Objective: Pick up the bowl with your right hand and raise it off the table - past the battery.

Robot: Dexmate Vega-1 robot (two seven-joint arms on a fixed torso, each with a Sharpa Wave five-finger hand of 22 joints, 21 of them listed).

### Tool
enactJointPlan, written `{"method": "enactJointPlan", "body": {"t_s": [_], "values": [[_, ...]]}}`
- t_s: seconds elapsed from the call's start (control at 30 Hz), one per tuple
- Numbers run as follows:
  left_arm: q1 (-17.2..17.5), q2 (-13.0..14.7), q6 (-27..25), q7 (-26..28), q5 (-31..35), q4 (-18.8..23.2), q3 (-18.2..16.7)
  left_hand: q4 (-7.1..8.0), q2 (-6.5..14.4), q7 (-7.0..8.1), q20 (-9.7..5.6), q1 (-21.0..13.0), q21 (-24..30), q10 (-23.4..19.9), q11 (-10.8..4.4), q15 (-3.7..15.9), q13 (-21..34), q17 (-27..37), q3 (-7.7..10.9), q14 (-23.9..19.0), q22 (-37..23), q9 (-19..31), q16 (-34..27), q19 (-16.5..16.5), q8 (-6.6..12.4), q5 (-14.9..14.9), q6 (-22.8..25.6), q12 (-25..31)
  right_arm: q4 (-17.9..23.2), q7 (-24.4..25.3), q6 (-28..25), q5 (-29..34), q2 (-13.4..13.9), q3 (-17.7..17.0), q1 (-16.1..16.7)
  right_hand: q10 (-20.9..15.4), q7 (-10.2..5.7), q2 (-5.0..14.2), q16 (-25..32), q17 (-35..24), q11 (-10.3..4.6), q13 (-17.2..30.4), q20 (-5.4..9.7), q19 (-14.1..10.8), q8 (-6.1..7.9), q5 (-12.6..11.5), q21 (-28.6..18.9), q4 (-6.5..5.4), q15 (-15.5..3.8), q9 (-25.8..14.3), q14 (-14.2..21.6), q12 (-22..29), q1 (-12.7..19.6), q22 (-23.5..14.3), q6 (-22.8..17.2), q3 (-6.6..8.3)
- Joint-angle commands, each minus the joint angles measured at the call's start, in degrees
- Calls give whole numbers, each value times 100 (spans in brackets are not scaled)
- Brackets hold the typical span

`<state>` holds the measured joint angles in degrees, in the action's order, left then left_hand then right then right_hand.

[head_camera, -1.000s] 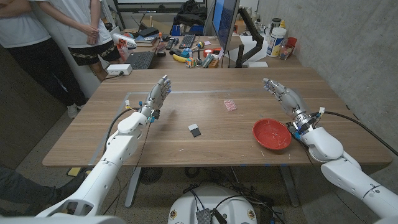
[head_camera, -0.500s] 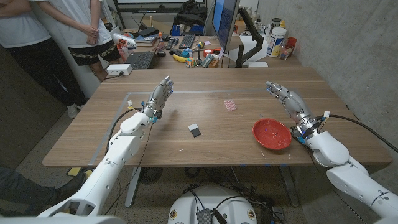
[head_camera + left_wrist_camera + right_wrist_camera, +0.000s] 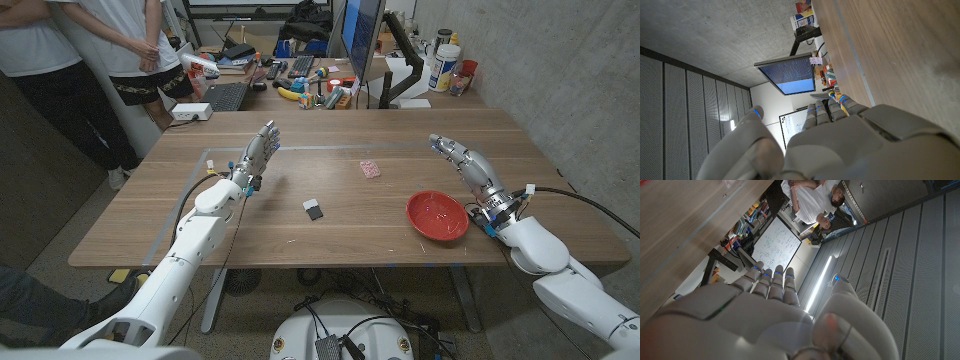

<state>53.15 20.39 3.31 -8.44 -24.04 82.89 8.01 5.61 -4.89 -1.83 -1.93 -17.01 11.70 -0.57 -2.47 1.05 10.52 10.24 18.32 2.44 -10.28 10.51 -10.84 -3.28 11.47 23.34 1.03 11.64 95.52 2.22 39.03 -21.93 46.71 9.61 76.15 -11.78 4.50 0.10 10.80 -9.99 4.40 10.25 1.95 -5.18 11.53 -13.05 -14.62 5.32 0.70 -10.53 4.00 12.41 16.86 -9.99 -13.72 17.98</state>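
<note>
Beside the shallow red plastic bowl, right hand open, empty; risk: fingers nudging its rim, sliding it off the wooden table.

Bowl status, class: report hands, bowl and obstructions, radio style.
Right hand open, beside the red bowl, not touching. Left hand open, idle. Bowl on table. Battery well left of bowl, not obstructing.

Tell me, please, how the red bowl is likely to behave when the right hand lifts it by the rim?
The red bowl looks thin and shallow, so probably light and stiff. Its glossy surface may be slippery for the right hand, now open beside it. Gripped at one rim, it could tilt.
</note>
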Motion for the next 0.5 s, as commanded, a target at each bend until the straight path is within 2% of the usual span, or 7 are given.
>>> {"method": "enactJointPlan", "body": {"t_s": [0.03, 0.5], "values": [[-73, -19, 15, 38, 53, 14, 40, -5, 31, 20, -362, -54, 38, 3, -49, 27, 23, 21, -28, 28, -9, 13, -3, 12, -2, 21, -1, 4, 6, -4, 134, 155, 23, -105, 129, -40, -47, 11, -21, -12, -22, 31, -9, -59, -19, -48, 19, 50, 5, -15, 53, 20, 89, -25, -9, 11], [-25, -23, -28, 151, 69, 90, 22, -6, 40, 28, -361, -60, 27, 10, -59, 31, 23, 23, -48, 41, -12, 13, 5, -4, -7, 18, -3, -2, -48, -180, 240, 182, 86, -102, 131, -50, -55, -8, -22, -13, -21, 32, -17, -66, -19, -59, 43, 87, 5, -16, 60, 18, 133, -25, -18, 13]]}}
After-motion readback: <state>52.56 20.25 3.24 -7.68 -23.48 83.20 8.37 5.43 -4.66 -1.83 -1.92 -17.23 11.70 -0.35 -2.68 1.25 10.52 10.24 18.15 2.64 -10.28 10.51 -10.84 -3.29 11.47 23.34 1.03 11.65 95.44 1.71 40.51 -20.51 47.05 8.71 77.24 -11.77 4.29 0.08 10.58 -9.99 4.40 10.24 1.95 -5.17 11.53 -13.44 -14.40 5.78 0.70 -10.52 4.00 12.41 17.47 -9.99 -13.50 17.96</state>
